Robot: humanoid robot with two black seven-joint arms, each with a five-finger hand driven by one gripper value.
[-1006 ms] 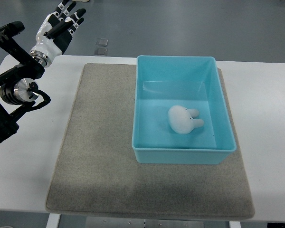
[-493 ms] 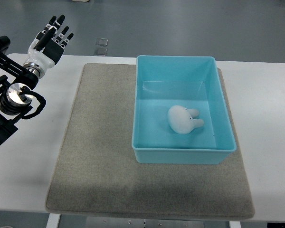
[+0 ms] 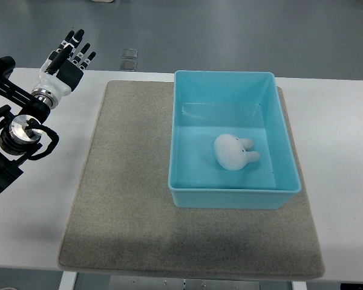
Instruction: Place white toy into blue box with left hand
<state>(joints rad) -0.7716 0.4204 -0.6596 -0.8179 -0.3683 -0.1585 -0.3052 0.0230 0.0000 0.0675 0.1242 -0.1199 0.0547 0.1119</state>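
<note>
The left hand point(image 3: 66, 60) is raised at the far left corner of the table point(image 3: 345, 133), fingers point(image 3: 75, 43) straight, spread and empty, pointing away from the robot. Its black forearm enters from the left edge.

One white toy point(image 3: 235, 151), one blue box point(image 3: 233, 196), one grey mat point(image 3: 127, 199), one hand point(image 3: 66, 60).

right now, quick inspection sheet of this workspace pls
surface: white table with a grey mat on it
job's things: white toy lies inside the blue box, which sits on the mat
clutter: nothing seen
grippers: left hand open, empty, over the table's far left corner; right hand not in view
cables: black cable looped at the left arm
surroundings: grey floor, small clear item beyond the table
</note>
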